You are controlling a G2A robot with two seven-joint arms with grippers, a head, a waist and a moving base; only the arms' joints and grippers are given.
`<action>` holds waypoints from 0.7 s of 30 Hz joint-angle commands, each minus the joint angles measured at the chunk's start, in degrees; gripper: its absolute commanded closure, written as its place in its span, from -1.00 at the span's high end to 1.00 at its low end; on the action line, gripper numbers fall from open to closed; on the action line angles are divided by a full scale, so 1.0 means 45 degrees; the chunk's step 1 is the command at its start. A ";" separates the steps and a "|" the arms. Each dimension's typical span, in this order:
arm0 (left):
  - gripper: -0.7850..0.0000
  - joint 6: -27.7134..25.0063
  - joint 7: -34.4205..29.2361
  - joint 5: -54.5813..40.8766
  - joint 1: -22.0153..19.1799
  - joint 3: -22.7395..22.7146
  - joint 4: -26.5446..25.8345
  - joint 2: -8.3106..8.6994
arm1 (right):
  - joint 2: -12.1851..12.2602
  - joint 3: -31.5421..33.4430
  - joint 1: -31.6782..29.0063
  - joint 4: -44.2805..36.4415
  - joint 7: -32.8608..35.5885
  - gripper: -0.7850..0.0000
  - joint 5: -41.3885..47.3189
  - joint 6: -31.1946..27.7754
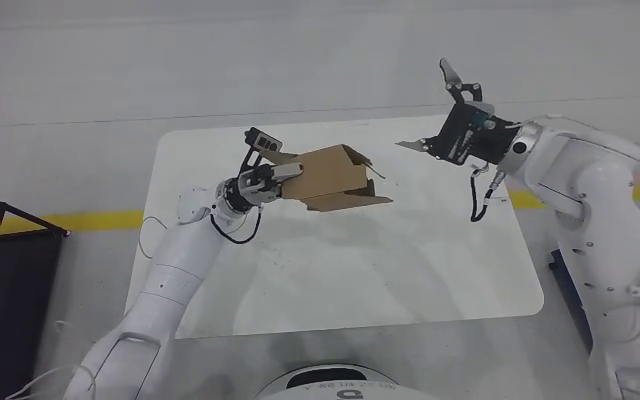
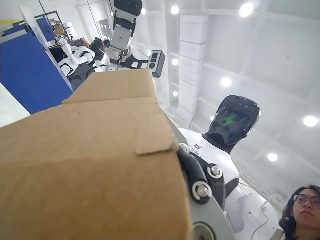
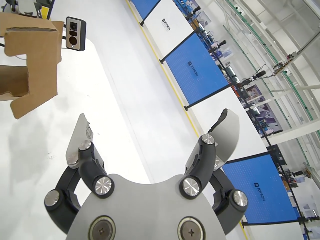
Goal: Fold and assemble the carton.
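Observation:
A brown cardboard carton (image 1: 335,178) hangs above the back of the white table (image 1: 350,290), lying sideways with its open end and loose flaps (image 1: 352,200) toward the right arm. My left gripper (image 1: 288,173) is shut on a wall at the carton's other end. In the left wrist view the carton wall (image 2: 87,163) lies against one finger (image 2: 200,173). My right gripper (image 1: 430,110) is held in the air to the right of the carton, apart from it, open and empty. Its spread fingers (image 3: 80,133) point past the carton (image 3: 32,58).
The table's front half is bare. A yellow floor line (image 1: 90,220) runs behind the table and a black cart (image 1: 25,290) stands at the left edge. Blue partition panels (image 3: 197,73) line the room beyond the table.

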 commanded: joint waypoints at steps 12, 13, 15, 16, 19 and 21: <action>-1.00 -0.0019 0.0019 0.0379 -0.0183 -0.0111 0.0011 -0.0114 | -0.0071 -0.0680 0.0537 -0.0037 -0.0418 1.00 0.0818 -0.0935; -1.00 -0.0034 0.0034 0.0421 -0.0200 -0.0138 0.0016 -0.0122 | -0.0079 -0.0811 0.0545 -0.0100 -0.0398 1.00 0.0823 -0.1038; -1.00 -0.0044 0.0044 0.0443 -0.0222 -0.0166 0.0015 -0.0135 | -0.0090 -0.0965 0.0571 -0.0159 -0.0394 1.00 0.0818 -0.1166; -1.00 -0.0044 0.0044 0.0453 -0.0231 -0.0177 0.0011 -0.0144 | -0.0096 -0.1046 0.0586 -0.0183 -0.0407 1.00 0.0820 -0.1239; -1.00 -0.0050 0.0050 0.0478 -0.0225 -0.0211 0.0010 -0.0168 | -0.0108 -0.1185 0.0614 -0.0194 -0.0497 1.00 0.0898 -0.1406; -1.00 -0.0070 0.0070 0.0512 -0.0211 -0.0231 0.0017 -0.0184 | -0.0111 -0.1211 0.0596 -0.0202 -0.0542 1.00 0.0976 -0.1439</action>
